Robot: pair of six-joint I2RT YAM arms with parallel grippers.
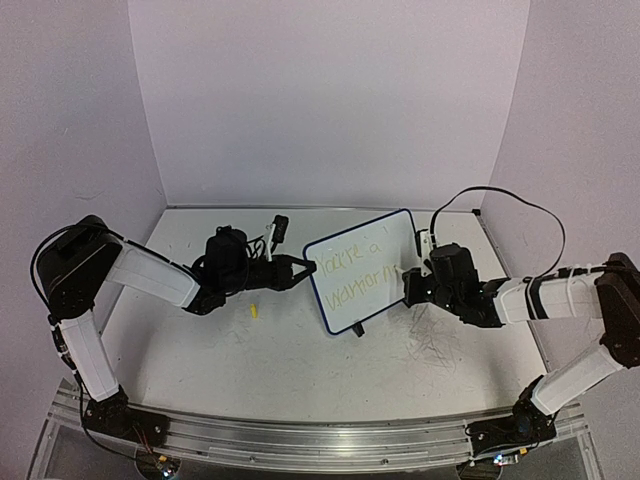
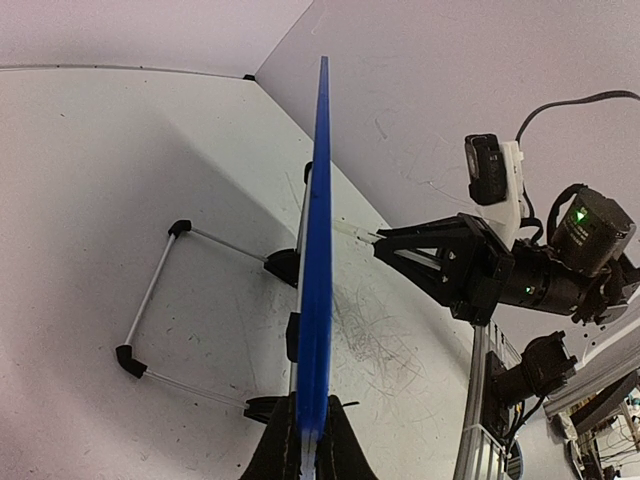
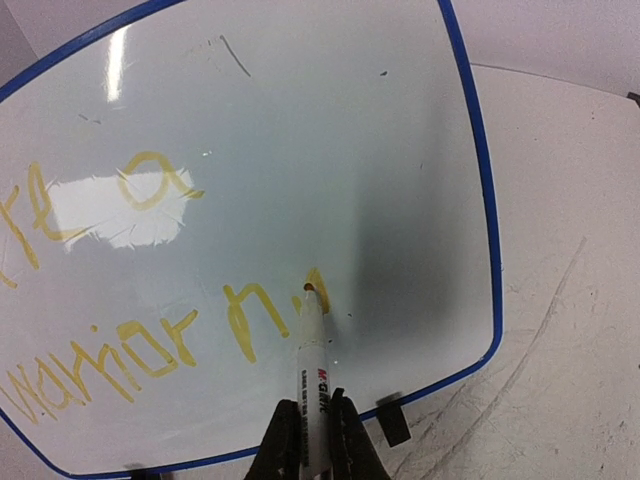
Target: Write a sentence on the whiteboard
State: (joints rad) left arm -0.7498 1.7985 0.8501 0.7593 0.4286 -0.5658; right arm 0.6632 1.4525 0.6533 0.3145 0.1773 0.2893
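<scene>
The whiteboard (image 1: 362, 268) stands propped mid-table, white with a blue rim. The sentence (image 1: 352, 270) runs in two yellow lines, clearer in the right wrist view (image 3: 120, 350). My left gripper (image 1: 303, 267) is shut on the board's left edge; the left wrist view shows the rim (image 2: 316, 250) edge-on between its fingers (image 2: 312, 455). My right gripper (image 1: 410, 285) is shut on a white marker (image 3: 312, 365). The marker's yellow tip touches the board at the end of the lower line.
A small yellow marker cap (image 1: 255, 311) lies on the table in front of the left arm. The board's wire stand (image 2: 150, 300) and black feet (image 3: 394, 424) rest on the table. Scribble marks (image 1: 435, 340) cover the tabletop by the right arm. Walls close the back and sides.
</scene>
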